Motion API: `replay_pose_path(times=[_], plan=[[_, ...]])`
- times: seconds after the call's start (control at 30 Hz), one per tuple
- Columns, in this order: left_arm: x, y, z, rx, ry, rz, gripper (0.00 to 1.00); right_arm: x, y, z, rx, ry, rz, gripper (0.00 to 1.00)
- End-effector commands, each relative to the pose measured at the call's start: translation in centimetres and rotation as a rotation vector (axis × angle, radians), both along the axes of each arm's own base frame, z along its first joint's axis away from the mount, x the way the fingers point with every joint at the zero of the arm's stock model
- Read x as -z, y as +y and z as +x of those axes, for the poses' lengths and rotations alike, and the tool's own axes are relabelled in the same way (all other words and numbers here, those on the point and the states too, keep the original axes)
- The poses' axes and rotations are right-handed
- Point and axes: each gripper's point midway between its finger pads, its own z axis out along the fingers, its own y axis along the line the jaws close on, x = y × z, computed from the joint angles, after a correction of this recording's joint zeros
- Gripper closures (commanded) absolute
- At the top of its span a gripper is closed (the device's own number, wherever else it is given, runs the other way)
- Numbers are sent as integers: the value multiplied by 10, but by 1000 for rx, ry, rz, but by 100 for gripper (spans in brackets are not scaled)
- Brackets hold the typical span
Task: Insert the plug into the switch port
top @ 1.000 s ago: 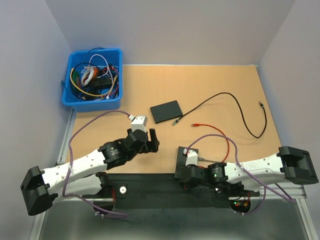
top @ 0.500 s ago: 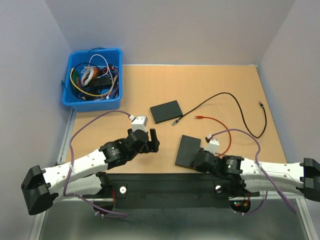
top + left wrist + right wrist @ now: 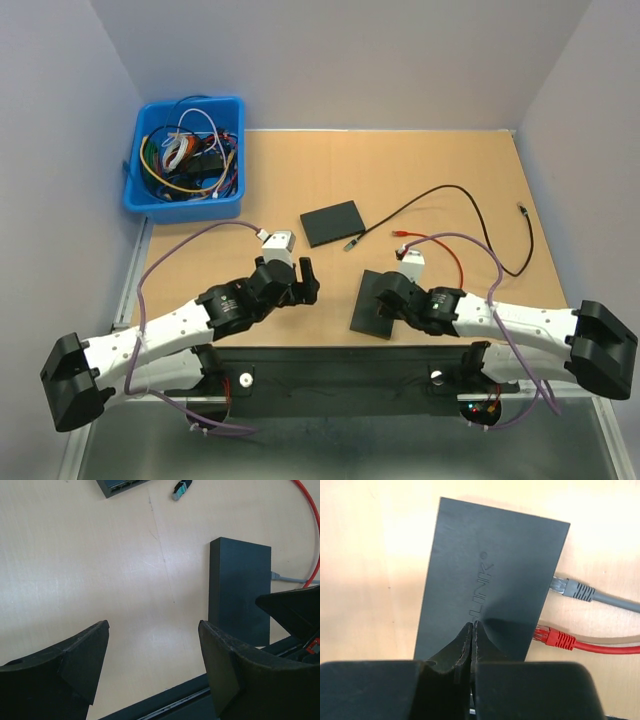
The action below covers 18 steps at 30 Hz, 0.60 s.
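**Right tool closed over the near switch**

The right tool (image 3: 471, 630) is hanging pinched shut and empty over the near switch (image 3: 490, 580), whose lid is showing embossed "LINK" — any letters before that are hidden. Two plugs are meeting its edge: one grey plug (image 3: 567, 587) and one red plug (image 3: 547, 635). The left tool (image 3: 152, 627) is gaping wide, holding nothing, over bare counter (image 3: 75, 555). One loose teal plug (image 3: 181, 489) is lying just beside the second switch (image 3: 120, 485) — unplugged.

I am looking into a robotics lab cell: plain grey walls (image 3: 340, 60) box in a wooden table (image 3: 300, 170), my two arms (image 3: 170, 330) bolt to a black rail (image 3: 340, 380), with a blue bin (image 3: 185, 208) of tangled cables (image 3: 185, 160) and a network switch (image 3: 333, 222).
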Motion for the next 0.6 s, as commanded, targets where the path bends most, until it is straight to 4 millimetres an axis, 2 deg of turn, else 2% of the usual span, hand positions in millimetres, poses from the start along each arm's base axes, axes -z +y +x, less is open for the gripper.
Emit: replay_pose_path(times=[0.0,0.03,0.13,0.17,0.2,0.23,0.3,0.33,0.37,0.4,0.43,0.53,0.57], plan=[[-13,-19,19,38,-89,-3,17,-31,13,15,-32,-96,39,93],[-12,-23,22,51,-95,15,17,-32,14,14,-38,-95,45,75],[-6,-47,38,115,-111,96,17,-30,6,10,-26,-84,40,49],[-12,-56,45,124,-121,108,17,-33,1,9,-13,-92,46,36],[-10,-63,53,129,-128,120,18,-35,-2,8,0,-97,59,32],[9,-72,58,155,-103,171,18,-33,-9,6,10,-97,52,28],[8,-87,74,173,-103,166,20,-40,-19,4,31,-117,61,25],[24,-96,77,198,-77,180,20,-42,-23,4,39,-123,60,25],[29,-100,80,207,-73,189,20,-44,-26,3,42,-128,62,25],[24,-107,88,204,-83,178,21,-47,-31,2,44,-130,60,24],[36,-112,91,212,-69,194,21,-49,-32,1,43,-133,64,24],[52,-120,103,212,-52,221,21,-50,-35,-4,33,-124,69,24],[51,-124,108,214,-56,224,21,-48,-36,-6,26,-117,65,24]])
